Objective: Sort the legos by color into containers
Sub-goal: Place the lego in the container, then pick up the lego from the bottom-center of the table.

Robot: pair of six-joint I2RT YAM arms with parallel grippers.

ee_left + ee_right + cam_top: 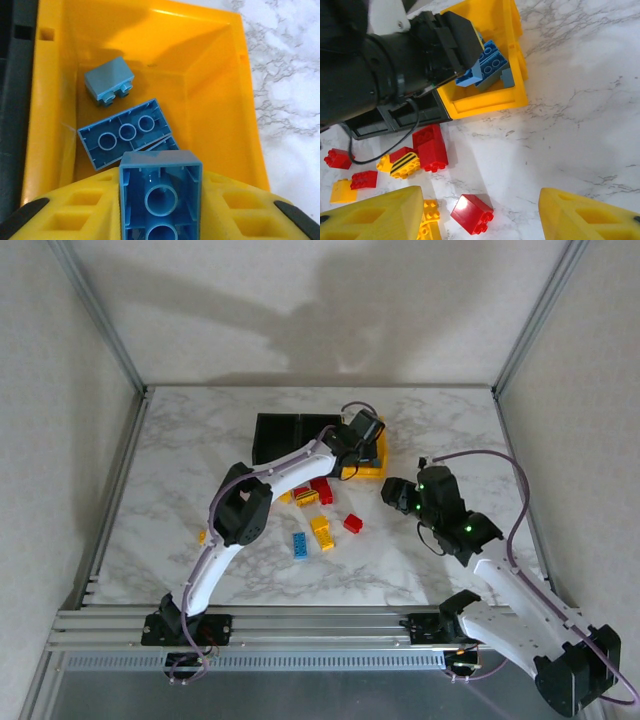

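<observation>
My left gripper is opening around a blue lego, hollow underside toward the camera, just above the yellow container. Three more blue legos lie inside that bin, one small. From above, the left gripper hangs over the yellow container, beside the two black containers. My right gripper is open above the table, with a red lego lying below the gap between its fingers. The right gripper is to the right of the loose legos.
Loose legos lie in front of the bins: red, yellow, blue, and a red-and-yellow cluster. The right wrist view has red legos, a striped yellow one and the left arm over the black bin.
</observation>
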